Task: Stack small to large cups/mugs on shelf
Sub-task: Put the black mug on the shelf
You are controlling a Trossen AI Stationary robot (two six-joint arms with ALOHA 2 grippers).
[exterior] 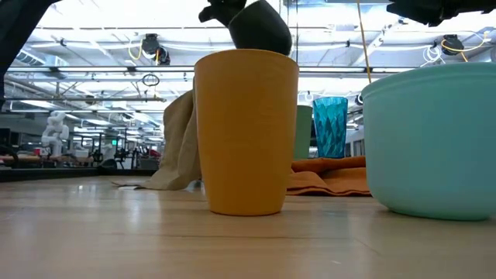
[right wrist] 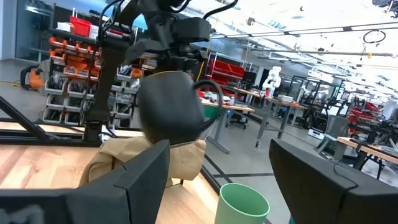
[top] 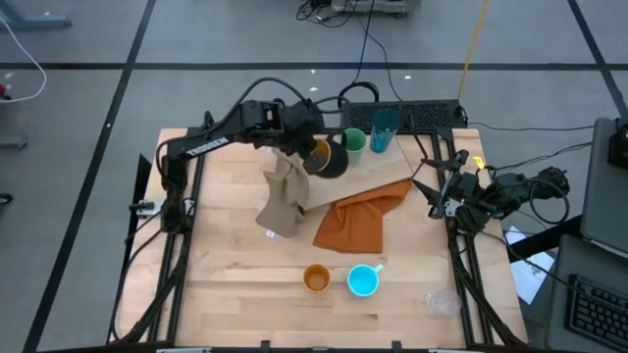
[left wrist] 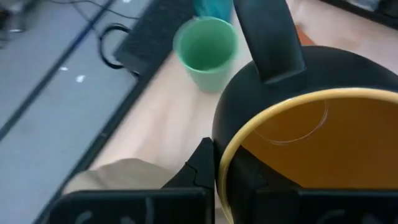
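My left gripper [top: 312,149] is shut on a mug [top: 327,158], dark outside and yellow inside, held in the air near the table's far edge. Just right of it stand a light green cup [top: 353,144] and a teal tumbler [top: 385,129]. Near the front edge stand an orange cup [top: 316,278], a cyan mug [top: 363,280] and a clear glass [top: 442,302]. My right gripper [top: 435,196] waits open at the right edge, touching nothing. I cannot make out a shelf apart from the wooden tabletop. My left gripper holds the mug by its rim [left wrist: 221,163], a short way round from the dark handle [left wrist: 268,43]. One finger [left wrist: 200,168] is outside the wall and the other is inside. The fingers slant down from the table's left. The mug hangs tilted, lifted clear of the table [exterior: 260,27].
A tan cloth [top: 283,196] stands bunched up just below the held mug. An orange cloth [top: 361,222] lies spread in the middle of the table. A dark keyboard [top: 412,115] lies along the far edge. Bare wood shows at the front left.
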